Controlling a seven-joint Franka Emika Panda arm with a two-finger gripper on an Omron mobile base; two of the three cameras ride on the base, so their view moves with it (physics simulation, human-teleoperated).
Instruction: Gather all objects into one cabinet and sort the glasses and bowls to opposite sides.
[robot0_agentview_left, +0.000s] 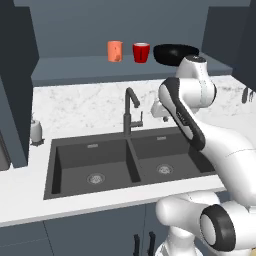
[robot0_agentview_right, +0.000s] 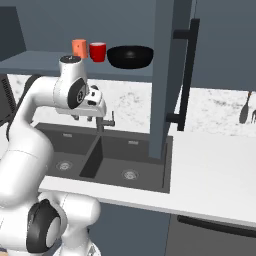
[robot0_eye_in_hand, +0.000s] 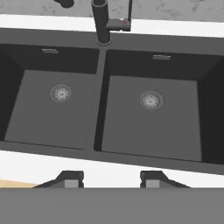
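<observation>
On the open cabinet shelf (robot0_agentview_left: 75, 67) a pale orange tumbler (robot0_agentview_left: 115, 51) stands left of a red cup (robot0_agentview_left: 141, 52). To their right sits the wide black bowl (robot0_agentview_left: 175, 53). The same row shows from the other side: orange tumbler (robot0_agentview_right: 79, 48), red cup (robot0_agentview_right: 97, 51), black bowl (robot0_agentview_right: 130, 56). My gripper (robot0_eye_in_hand: 111, 178) hangs over the double sink (robot0_eye_in_hand: 148, 118) and points down, well below and in front of the shelf. Its two fingertips stand apart with nothing between them. The hand (robot0_agentview_left: 160, 109) is in front of the faucet (robot0_agentview_left: 129, 112).
An open cabinet door (robot0_agentview_right: 167, 75) with a long black bar handle (robot0_agentview_right: 187, 75) hangs right of the shelf; another door (robot0_agentview_left: 15, 90) stands at the left. A small pale canister (robot0_agentview_left: 36, 131) sits on the marble counter. Dark utensils (robot0_agentview_right: 246, 107) hang at the far right.
</observation>
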